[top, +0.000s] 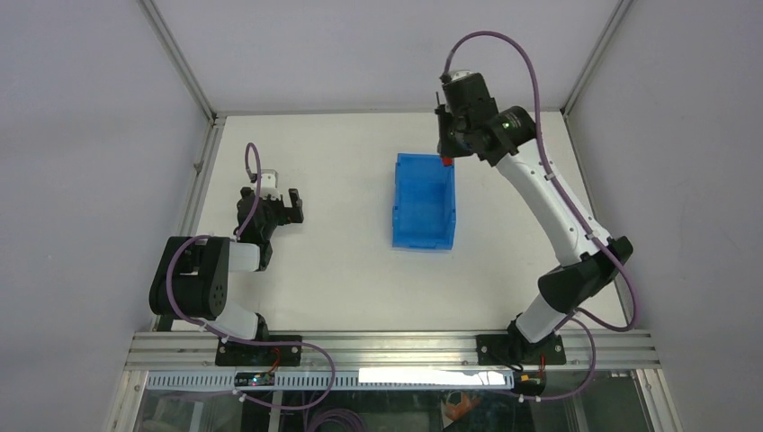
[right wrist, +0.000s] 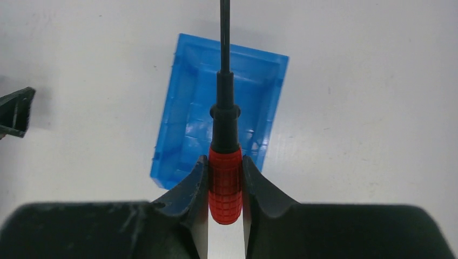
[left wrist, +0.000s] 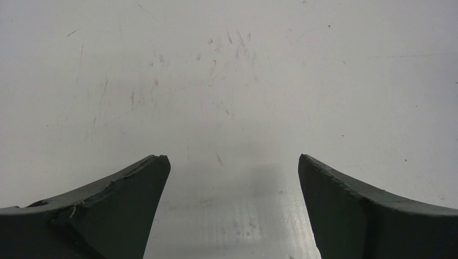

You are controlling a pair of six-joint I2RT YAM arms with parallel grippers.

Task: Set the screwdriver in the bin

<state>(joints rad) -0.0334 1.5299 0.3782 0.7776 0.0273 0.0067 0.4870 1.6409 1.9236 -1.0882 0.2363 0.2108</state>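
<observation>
While 1 screwdriver (right wrist: 225,186) is clenched in the right gripper (right wrist: 224,162) jaws near 1 bin (right wrist: 172,108), the left gripper (left wrist: 232,157) jaws are released.

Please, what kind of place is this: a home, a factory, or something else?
Probably a robot laboratory test cell: a white table enclosed by plain panels, the left arm and right arm bolted to a metal rail, and loose purple cables.

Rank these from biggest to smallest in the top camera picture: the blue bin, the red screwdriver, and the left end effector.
1. The bin.
2. The left end effector, open, somewhat smaller.
3. The screwdriver: only a red speck shows, the rest hidden by the right end effector holding it.
</observation>
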